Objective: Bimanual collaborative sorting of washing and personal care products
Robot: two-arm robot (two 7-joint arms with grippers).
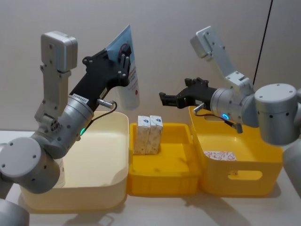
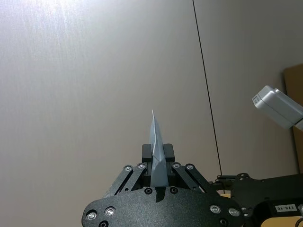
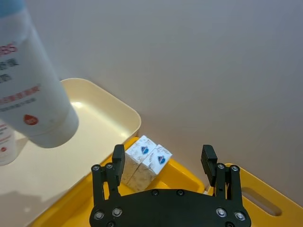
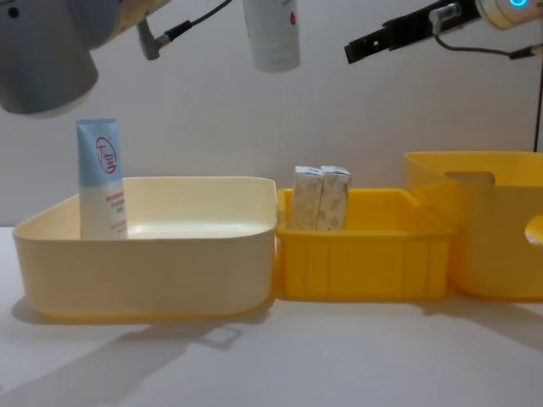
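Hanging high over the far right corner of the cream plastic bin, the tall blue-topped white squeeze tube is pinched at its flat crimped end by the left gripper. Light, soft-walled and probably slick, it is best gripped there. Two small white cartons stand in the low yellow tray. Further right, the right gripper hovers spread wide and empty.

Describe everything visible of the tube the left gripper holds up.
The squeeze tube looks like soft plastic: light blue at the flat crimped end, white below with red print, and a red round logo partly hidden by the left gripper. It hangs in the air, crimp up and cap end down, slightly tilted, above where the cream bin meets the small yellow bin. Only that gripper touches it, shut on its upper part.
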